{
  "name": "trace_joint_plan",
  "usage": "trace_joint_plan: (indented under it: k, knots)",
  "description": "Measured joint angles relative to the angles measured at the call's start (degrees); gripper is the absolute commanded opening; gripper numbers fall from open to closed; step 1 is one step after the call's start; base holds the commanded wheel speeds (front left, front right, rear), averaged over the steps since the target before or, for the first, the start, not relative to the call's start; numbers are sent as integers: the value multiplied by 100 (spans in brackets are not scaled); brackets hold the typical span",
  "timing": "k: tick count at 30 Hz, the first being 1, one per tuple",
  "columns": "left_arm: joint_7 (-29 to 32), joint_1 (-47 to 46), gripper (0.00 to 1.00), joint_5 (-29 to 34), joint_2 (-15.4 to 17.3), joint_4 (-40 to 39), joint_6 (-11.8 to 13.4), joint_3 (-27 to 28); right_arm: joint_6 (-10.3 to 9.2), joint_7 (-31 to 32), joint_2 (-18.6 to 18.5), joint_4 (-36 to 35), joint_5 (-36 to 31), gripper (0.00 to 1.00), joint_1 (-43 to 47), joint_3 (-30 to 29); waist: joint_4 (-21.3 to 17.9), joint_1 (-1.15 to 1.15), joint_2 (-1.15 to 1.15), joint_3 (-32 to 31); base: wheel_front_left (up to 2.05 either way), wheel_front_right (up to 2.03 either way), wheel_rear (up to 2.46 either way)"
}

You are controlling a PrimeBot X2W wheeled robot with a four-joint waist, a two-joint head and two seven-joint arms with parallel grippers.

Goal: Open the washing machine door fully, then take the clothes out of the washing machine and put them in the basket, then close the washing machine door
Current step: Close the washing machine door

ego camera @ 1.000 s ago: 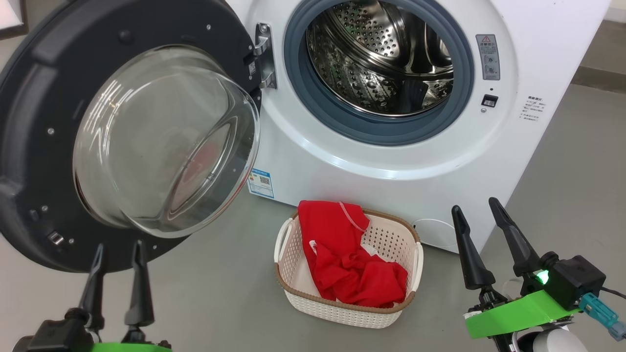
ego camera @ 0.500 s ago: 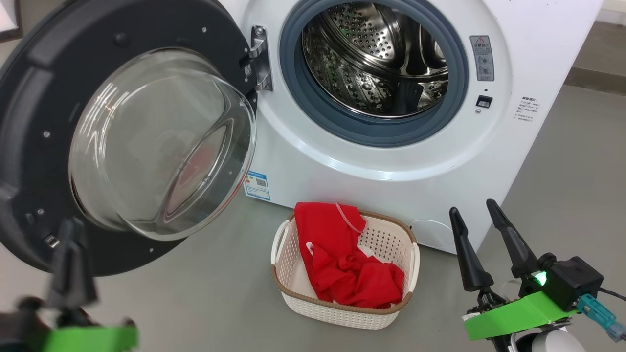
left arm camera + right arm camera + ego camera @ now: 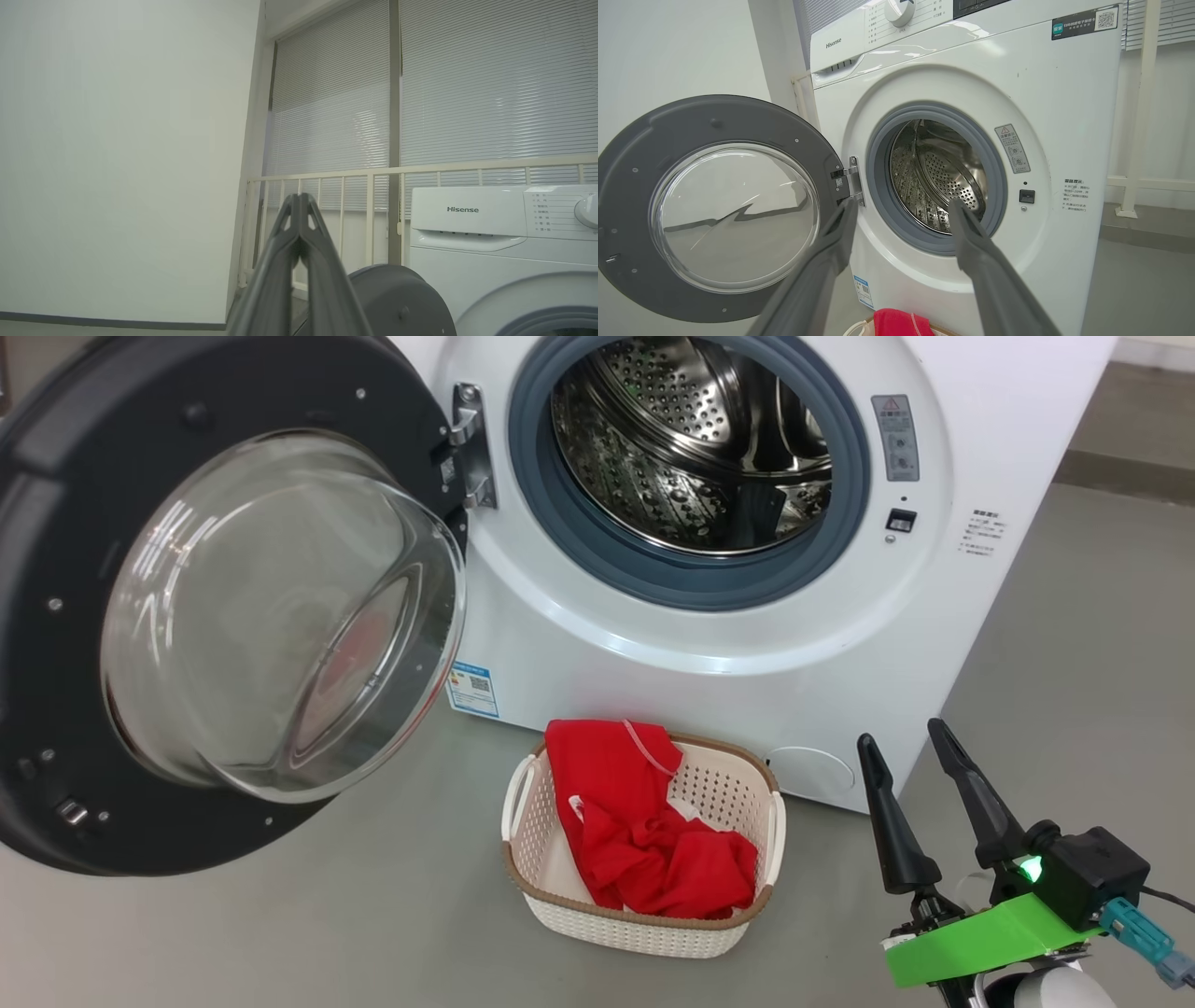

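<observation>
1. My left gripper (image 3: pixel 299 200) has its fingers pressed together with nothing between them. In its wrist view it points up past the washing machine (image 3: pixel 490 261) towards a window with blinds. The grey outer back of the washing machine door (image 3: pixel 397 298) lies low, just beside the fingers.
2. My right gripper (image 3: pixel 902 732) is spread and empty. It hangs low off the washing machine's latch-side corner and touches nothing.
3. The clothes (image 3: pixel 653 831) lie heaped in the basket (image 3: pixel 644 924), which sits on the floor just in front of the washing machine, below its opening.
4. The drum (image 3: pixel 691 448) looks bare as far as I can see, though the rubber ring hides its lowest front part. I judge that only closing the door is left.
5. The door stands swung wide on the washing machine's hinge (image 3: pixel 467 439) side, with its glass bowl facing me.
6. To close it well, I'd keep the left gripper shut as a blunt pusher and bring it round behind the door's outer face.
7. I'd press on the black rim far from the hinge, not on the glass, and follow the door's arc towards the opening.
8. I'd keep the right gripper away from the washing machine's front so the door cannot strike it.
9. I'd finish with a firm press on the rim at the latch slot (image 3: pixel 901 520) side until it catches. A half-seated door may spring back.
</observation>
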Motion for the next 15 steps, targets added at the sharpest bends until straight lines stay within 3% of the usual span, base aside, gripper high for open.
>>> trace_joint_plan:
  k: [10,15]
  knots:
    - [253,-1488,0,-896,419,2454,34,792,0,0,-9,23,-51,100,-33,31,-180,0,0,238,0,0,0]
    - [829,-2162,0,-1549,590,3655,14,1200,0,0,-53,51,-52,100,-92,56,-291,0,0,315,0,0,0]
